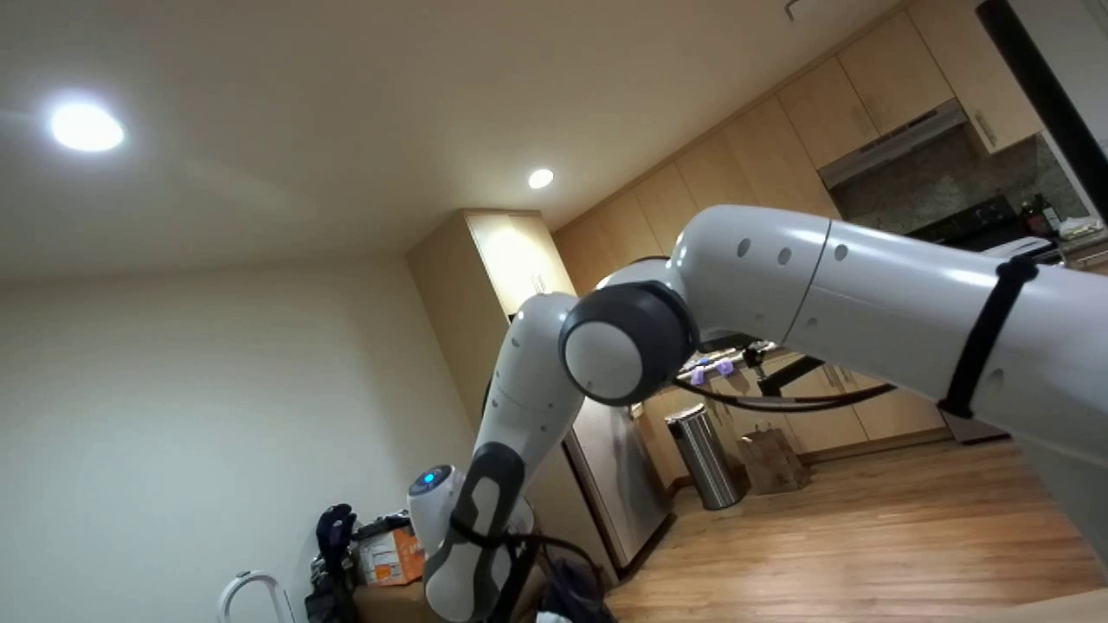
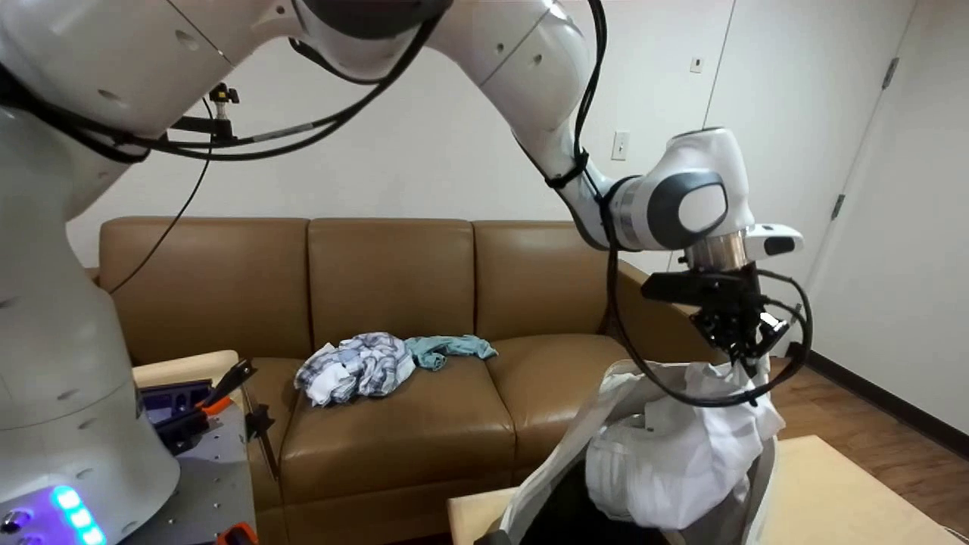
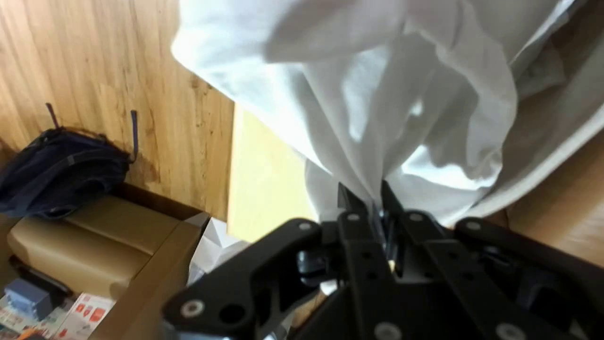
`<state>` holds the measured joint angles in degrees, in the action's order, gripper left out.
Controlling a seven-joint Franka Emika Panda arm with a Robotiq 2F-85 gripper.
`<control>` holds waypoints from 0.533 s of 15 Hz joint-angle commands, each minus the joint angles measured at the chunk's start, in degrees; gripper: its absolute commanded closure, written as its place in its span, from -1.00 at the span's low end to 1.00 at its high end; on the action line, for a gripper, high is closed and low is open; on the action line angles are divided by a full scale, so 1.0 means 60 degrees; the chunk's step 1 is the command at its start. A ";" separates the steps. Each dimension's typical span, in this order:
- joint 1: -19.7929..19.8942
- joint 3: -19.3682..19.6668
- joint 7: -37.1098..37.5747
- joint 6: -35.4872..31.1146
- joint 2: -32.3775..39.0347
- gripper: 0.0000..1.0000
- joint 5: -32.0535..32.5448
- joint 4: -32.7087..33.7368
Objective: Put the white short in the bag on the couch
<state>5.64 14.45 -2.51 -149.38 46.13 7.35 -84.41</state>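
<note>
White shorts [image 2: 674,477], one pair: pinched at the upper end by the tool [image 3: 365,193], its fingers [image 3: 350,202] being pressed together on a gathered fold; the bulk was suspended beneath, inside the mouth of the bag [image 2: 560,452]. Whether the base of the bag was touched by the cloth could not be told.

Bag, pale walls, dark interior: was placed on a desk [image 2: 840,492] of light wood, in front of the couch [image 2: 394,439].

Couch, brown: a crumpled plaid garment [image 2: 363,367] and a teal garment [image 2: 450,348] were laid on the seat, the two touching.

Arm [image 2: 530,91], white, cabled: was shown in both exterior views, bent down above the bag.

Backpack [image 3: 66,170], dark blue: was seen in the wrist view, beside a brown padded seat [image 3: 85,250].

Metal bin [image 1: 705,454], one; brown sack [image 1: 773,460], one: were noted in an exterior view, side by side on a wooden floor [image 1: 831,536].
</note>
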 commanded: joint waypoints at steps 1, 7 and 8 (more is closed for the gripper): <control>-0.0720 0.0586 0.0659 -0.0785 -0.1509 0.89 0.1086 -0.0844; -0.1654 0.0182 0.0181 -0.1022 -0.2748 0.89 0.2586 -0.0419; -0.1789 -0.0064 0.0032 -0.0942 -0.2913 0.89 0.2687 -0.0328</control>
<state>-3.13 16.61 -0.39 -154.06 32.82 20.22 -86.23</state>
